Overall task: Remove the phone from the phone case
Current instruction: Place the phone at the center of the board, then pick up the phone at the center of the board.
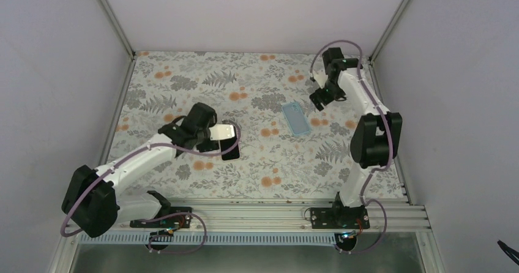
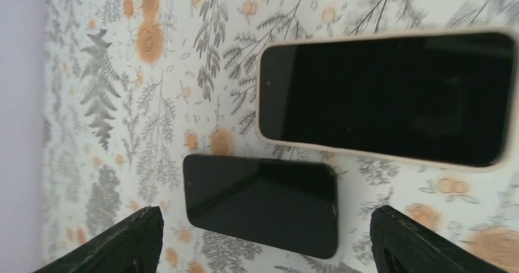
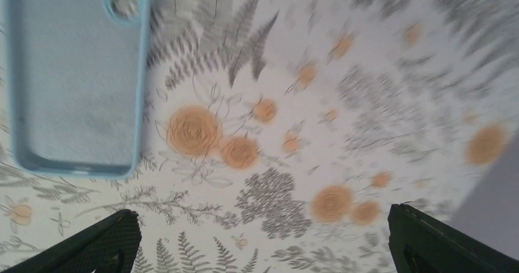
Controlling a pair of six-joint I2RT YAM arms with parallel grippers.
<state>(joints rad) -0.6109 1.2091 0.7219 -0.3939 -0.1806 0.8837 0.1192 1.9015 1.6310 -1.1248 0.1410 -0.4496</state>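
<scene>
Blue and empty, the phone case (image 3: 76,77) lies flat on the flowered desk (image 3: 343,101) just ahead of the right pincer (image 3: 263,239), and the bare black phone (image 2: 262,204) lies directly beneath the left pincer (image 2: 268,239), both pincers released and holding nothing, apparently because the two parts are already separated.

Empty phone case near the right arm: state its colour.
Light blue case; clearest in the right wrist view.

My enclosure, viewed from above.
A floral cloth (image 1: 263,83) covered my table (image 1: 401,187); plain pale walls (image 1: 245,10) closed three sides, metal posts (image 1: 112,17) marked the far corners, a slotted rail (image 1: 257,212) edged the near side.
</scene>
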